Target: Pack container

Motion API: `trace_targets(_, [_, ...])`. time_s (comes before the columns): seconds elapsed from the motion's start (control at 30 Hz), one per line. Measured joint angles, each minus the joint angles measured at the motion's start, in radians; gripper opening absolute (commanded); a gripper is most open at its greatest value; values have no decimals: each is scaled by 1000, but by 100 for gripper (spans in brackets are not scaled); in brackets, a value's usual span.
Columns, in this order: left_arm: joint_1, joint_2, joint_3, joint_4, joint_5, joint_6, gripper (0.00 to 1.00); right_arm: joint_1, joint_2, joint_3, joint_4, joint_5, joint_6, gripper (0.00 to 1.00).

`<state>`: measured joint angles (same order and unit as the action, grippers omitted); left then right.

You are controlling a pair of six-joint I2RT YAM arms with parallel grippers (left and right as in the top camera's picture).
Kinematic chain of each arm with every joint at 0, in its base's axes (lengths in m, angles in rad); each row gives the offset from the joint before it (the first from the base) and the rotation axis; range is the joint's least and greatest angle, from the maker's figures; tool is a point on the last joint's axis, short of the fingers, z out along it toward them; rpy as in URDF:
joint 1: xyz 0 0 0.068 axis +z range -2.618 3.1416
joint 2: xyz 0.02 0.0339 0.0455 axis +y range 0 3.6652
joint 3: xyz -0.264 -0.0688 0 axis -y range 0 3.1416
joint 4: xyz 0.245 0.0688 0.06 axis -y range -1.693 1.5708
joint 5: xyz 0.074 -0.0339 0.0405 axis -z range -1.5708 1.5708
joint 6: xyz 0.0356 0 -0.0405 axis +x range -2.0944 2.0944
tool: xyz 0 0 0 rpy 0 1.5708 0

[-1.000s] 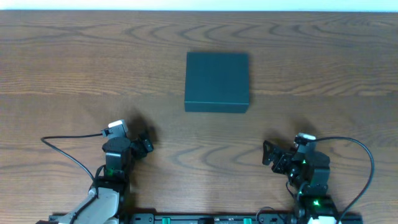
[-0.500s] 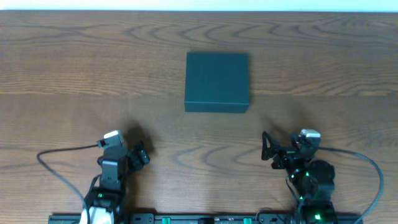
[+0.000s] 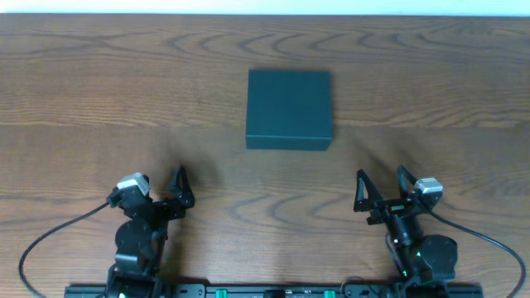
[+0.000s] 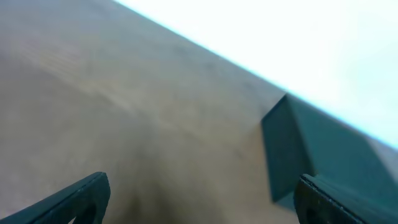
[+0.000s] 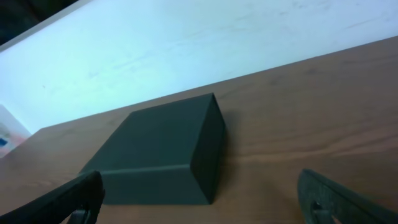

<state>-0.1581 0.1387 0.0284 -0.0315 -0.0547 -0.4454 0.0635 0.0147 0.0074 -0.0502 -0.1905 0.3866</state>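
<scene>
The container [image 3: 289, 108] is a dark teal-green box, lid shut, lying flat at the middle of the wooden table. It also shows in the right wrist view [image 5: 163, 149] and at the right edge of the left wrist view [image 4: 323, 149]. My left gripper [image 3: 179, 189] is open and empty near the front left, well short of the box. My right gripper [image 3: 383, 189] is open and empty near the front right, also apart from the box. Both point toward the far side. No snack packets are in view.
The wooden table [image 3: 99, 91] runs wide on all sides of the box. A white wall or edge lies beyond the far side [image 5: 186, 37]. Cables trail from both arms at the front edge.
Both arms have shifted slightly outward to the sides. Both grippers have turned from pointing sideways to pointing toward the far side, and their fingers now stand apart. The box has not moved.
</scene>
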Motion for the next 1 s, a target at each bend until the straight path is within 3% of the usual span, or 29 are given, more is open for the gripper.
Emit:
trace_targets(0.23, [0,-121,0,0,0,0,95,26,-2,0,0,0,0,99])
trace_targets(0.6, [88,-127,0,0,2,0,95,19,-2,0,0,1,0,99])
trace_targets(1.0, [92,-128,0,0,2,0,95,19,-2,0,0,1,0,99])
